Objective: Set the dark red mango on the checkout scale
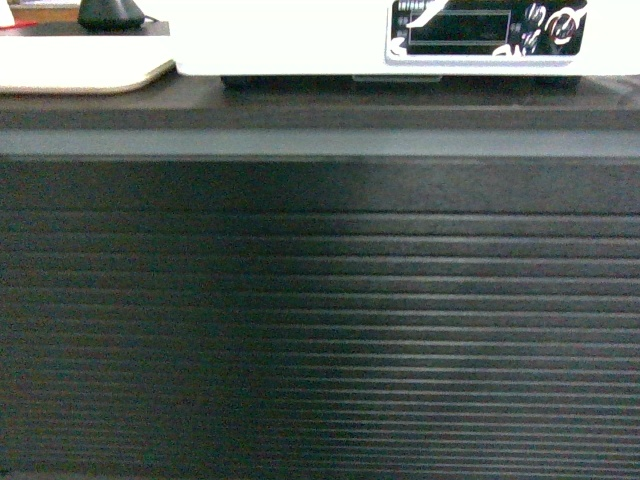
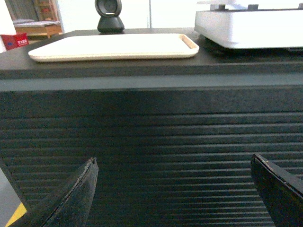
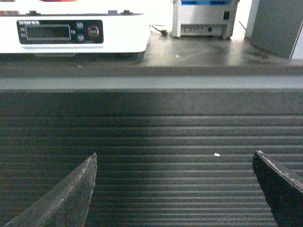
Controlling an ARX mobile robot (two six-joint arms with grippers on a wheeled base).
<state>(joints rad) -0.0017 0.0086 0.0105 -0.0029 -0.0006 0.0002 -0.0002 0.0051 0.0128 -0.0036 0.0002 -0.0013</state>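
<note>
With both arms held low and level, facing the ribbed black front of the bench (image 1: 320,330), the left gripper (image 2: 174,189) has its jaws spread wide with nothing between them, and the right gripper (image 3: 174,189) likewise stands wide apart. Above, on the dark benchtop, the white scale (image 1: 300,40) sits with its black display panel (image 3: 59,32) facing the robot. Left of it lies a beige tray (image 2: 113,47); right, a white-and-blue printer (image 3: 203,19). A sliver of dark red on the scale's top may be the mango; I cannot tell.
</note>
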